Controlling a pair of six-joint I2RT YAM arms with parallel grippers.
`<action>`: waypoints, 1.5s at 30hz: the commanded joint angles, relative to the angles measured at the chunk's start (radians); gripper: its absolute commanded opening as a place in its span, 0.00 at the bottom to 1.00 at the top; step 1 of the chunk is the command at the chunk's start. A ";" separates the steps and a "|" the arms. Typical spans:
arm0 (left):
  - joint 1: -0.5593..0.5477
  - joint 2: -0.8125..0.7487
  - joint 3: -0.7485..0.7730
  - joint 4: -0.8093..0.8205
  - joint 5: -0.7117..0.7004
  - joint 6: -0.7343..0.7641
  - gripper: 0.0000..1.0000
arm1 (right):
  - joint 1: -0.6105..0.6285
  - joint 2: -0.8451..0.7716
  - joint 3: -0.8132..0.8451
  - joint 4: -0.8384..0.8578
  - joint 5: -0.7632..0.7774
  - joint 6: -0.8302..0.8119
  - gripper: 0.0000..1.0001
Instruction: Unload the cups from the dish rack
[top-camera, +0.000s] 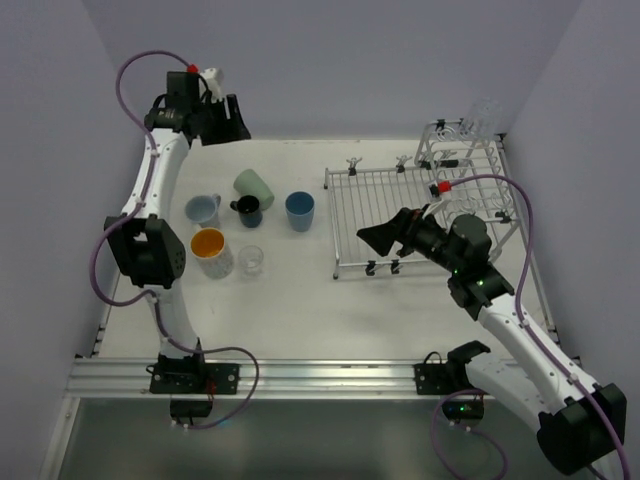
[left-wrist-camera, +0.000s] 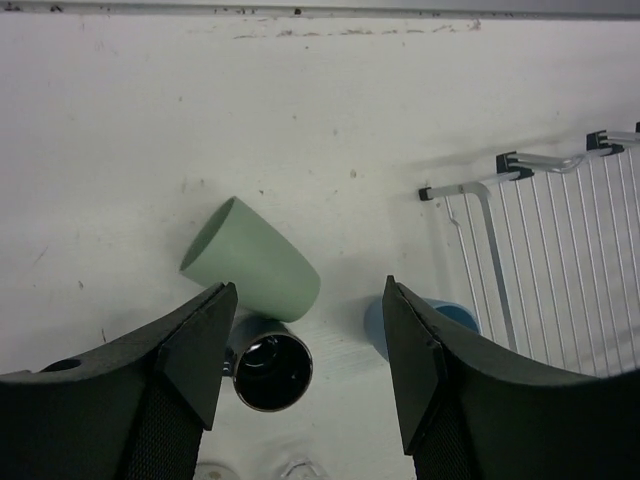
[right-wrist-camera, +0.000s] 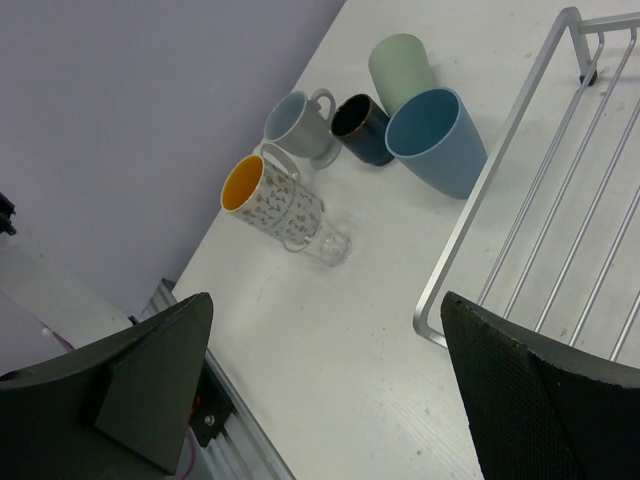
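From above only — a clear glass (top-camera: 482, 118) on the raised end of the dish rack (top-camera: 400, 215), far right. On the table (top-camera: 300, 310) left of the rack: green tumbler (top-camera: 254, 187) on its side just beside the dark mug (top-camera: 247, 209), blue tumbler (top-camera: 299, 210), pale mug (top-camera: 203, 209), orange-lined cup (top-camera: 211, 250), small glass (top-camera: 251, 260). From the right wrist alone — a speckled print on the orange-lined cup, too small to read. Left gripper (top-camera: 222, 118) at the back left, jaws apart, holding nothing; right gripper (top-camera: 372, 238) over the rack's flat grid, jaws wide, holding nothing

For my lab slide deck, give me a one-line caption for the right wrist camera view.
Open right tool frames six cups grouped on the table beside the dish rack corner.
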 joint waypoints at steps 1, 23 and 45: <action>0.030 0.087 0.067 -0.028 0.170 -0.001 0.67 | 0.002 -0.022 0.006 -0.002 -0.008 -0.017 0.99; 0.147 0.389 0.141 0.001 0.369 0.090 0.78 | 0.014 -0.002 0.012 0.004 -0.020 -0.018 0.99; 0.147 0.429 0.075 0.051 0.508 0.105 0.48 | 0.023 0.039 0.009 0.013 -0.008 -0.021 0.99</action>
